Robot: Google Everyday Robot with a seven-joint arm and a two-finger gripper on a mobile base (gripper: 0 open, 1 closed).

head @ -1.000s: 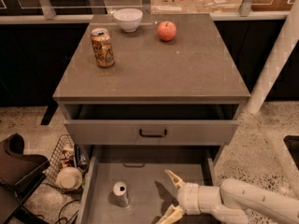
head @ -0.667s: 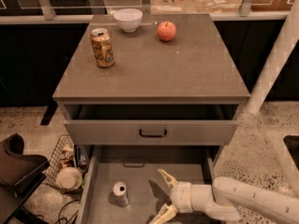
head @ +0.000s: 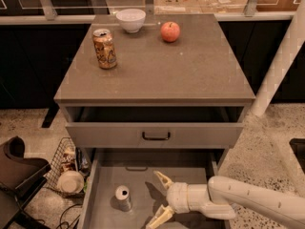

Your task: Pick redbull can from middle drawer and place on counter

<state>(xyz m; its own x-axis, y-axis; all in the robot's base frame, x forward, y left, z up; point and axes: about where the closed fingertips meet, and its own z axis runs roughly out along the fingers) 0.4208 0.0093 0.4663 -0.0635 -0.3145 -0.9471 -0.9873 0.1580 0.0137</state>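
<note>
Gripper (head: 159, 199) is hanging low inside the middle drawer (head: 101, 214), fingers spread wide, gripping nothing. Redbull can (head: 123, 197) is standing upright on the drawer floor just beside it, not touching. Orange can (head: 104, 48), bowl (head: 131, 19) and apple (head: 170, 31) are sitting on the counter (head: 162, 70).
</note>
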